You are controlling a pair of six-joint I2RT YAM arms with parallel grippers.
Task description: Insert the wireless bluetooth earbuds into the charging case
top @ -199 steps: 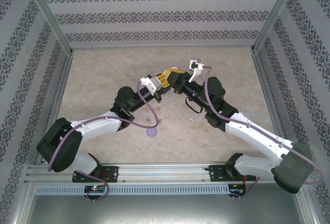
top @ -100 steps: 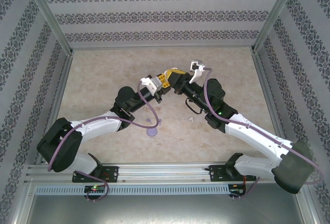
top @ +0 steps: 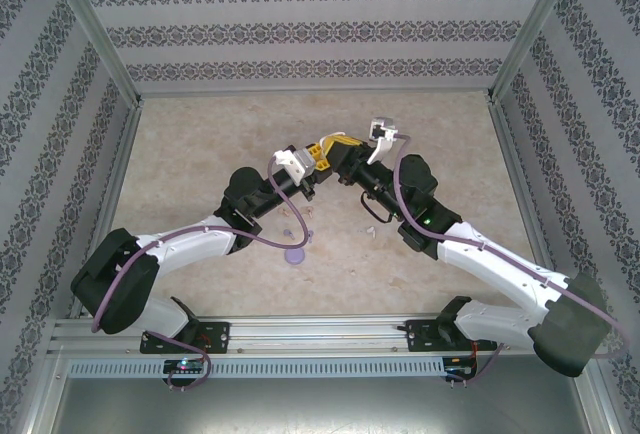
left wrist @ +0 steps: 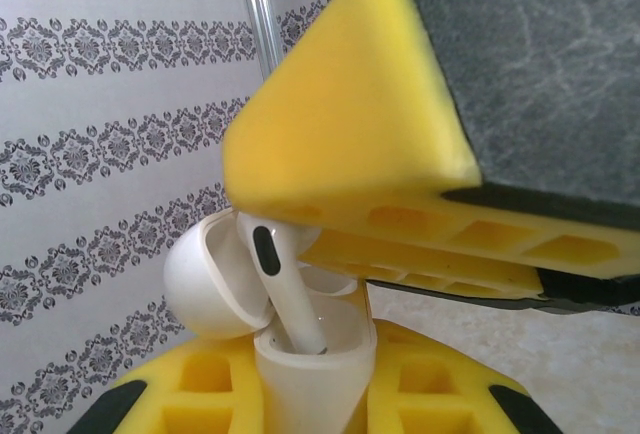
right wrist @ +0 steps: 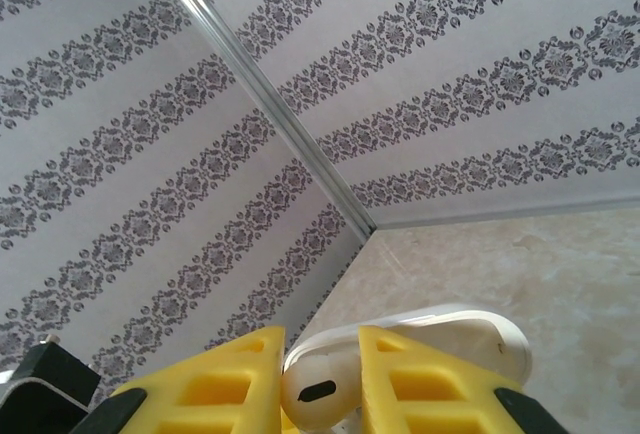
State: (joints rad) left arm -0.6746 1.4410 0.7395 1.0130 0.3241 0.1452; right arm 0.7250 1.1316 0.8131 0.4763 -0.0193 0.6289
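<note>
Over beige tabletop [top: 200, 144], patterned walls [top: 300, 29]: left end effector [left wrist: 316, 399] clamps case [left wrist: 318, 359]; right end effector [right wrist: 320, 379] pinches earbud [left wrist: 285, 284].

No text, label, brand or number is legible

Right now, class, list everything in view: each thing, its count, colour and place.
beige marbled table: one, beige, beneath both arms.
white plastic charging case: one, white, lid open, held up at centre.
white stemmed earbud: one, white, stem down in the case.
small round purple piece: one, purple, on the table beside the left arm.
small white piece: one, white, on the table beside the right arm.
left gripper: one, yellow fingers, shut on the case.
right gripper: one, yellow fingers, pinching the earbud.
</note>
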